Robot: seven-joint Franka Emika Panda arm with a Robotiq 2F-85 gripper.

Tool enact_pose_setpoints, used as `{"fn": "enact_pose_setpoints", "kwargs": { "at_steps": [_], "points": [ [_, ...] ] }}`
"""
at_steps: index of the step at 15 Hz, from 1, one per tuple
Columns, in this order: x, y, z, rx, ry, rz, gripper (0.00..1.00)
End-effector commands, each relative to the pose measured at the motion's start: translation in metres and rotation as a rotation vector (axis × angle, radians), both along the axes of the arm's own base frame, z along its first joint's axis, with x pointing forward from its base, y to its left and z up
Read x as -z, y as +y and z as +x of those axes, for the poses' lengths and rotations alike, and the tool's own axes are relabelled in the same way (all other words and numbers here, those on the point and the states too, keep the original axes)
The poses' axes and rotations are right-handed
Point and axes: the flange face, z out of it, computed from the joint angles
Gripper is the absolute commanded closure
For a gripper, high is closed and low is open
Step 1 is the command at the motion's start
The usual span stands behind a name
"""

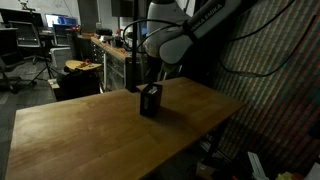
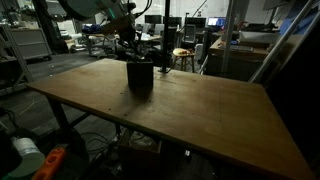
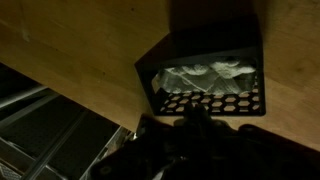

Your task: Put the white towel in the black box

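exterior view first: a broad wooden table in a dim workshop, and near its far edge stands the small black box with upright sides. the white-and-black robot arm sweeps in from two o'clock, and the gripper hangs at twelve o'clock of the black box, just above its rim. too dark here to tell whether the two touch, or how the fingers stand.

on to the exterior view from the opposite end: the table runs off toward four o'clock, and the black box is upright at the ten o'clock part of the top. the gripper is again at twelve o'clock of it, close over the opening.

now the wrist view, looking straight down: the black box fills the three o'clock half, its near wall punched with hexagonal holes. inside lies the crumpled white towel of nubby cloth, bunched within the walls. the gripper comes in at six o'clock, fingers pressed together with nothing between them, just clear of the near wall. bare wood spreads toward ten o'clock.
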Motion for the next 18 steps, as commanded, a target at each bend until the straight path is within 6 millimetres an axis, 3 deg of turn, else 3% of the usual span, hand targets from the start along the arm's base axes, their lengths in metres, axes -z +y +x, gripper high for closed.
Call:
{"fn": "enact_pose_setpoints", "kwargs": {
  "at_steps": [1, 4, 5, 6, 7, 10, 18],
  "points": [
    [-0.021, -0.007, -0.014, 0.062, -0.027, 0.095, 0.93],
    [-0.034, -0.007, -0.026, 0.132, -0.06, 0.222, 0.92],
    [-0.04, -0.006, -0.031, 0.15, -0.078, 0.261, 0.68],
    [-0.023, -0.006, -0.013, 0.136, -0.03, 0.2, 0.92],
    [-0.029, -0.006, -0.017, 0.146, -0.043, 0.225, 0.89],
    [-0.034, -0.006, -0.025, 0.151, -0.051, 0.238, 0.68],
    [-0.032, -0.007, -0.026, 0.152, -0.051, 0.24, 0.68]
  ]
}}
